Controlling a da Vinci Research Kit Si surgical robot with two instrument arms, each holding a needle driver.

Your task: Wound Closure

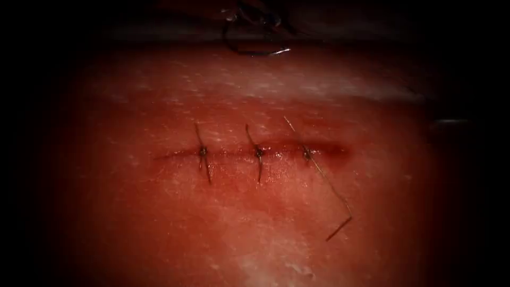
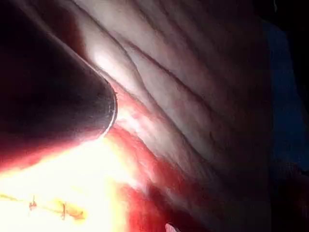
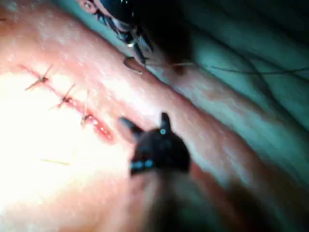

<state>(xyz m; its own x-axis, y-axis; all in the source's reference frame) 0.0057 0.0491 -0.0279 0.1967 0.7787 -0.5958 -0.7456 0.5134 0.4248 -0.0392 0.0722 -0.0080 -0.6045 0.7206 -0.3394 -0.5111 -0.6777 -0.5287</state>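
Your right arm's dark end effector (image 3: pixel 147 126) hung above the red pork tissue (image 1: pixel 255 212) with jaws apart, holding nothing. The left end effector (image 3: pixel 126 29) stood beyond the far edge, jaw state not discernible. The thin curved steel needle (image 1: pixel 255 52) lay there, outside the tissue, nearer the left arm, long axis roughly parallel to the horizontal cut (image 1: pixel 249 153). Count: three knotted stitches (image 1: pixel 258 152), one needle.

The tissue (image 1: pixel 255 212) looks wet and glossy, its red surface finely pebbled with pale flecks. The thread (image 1: pixel 324 175) is thin, matt and brownish, stiff enough to hold a kink. The needle (image 1: pixel 265 52) is bright polished metal. The right tool (image 3: pixel 147 124) is dark and dull. The left shaft (image 2: pixel 58 92) is smooth, dark, with a faint sheen at its rim.
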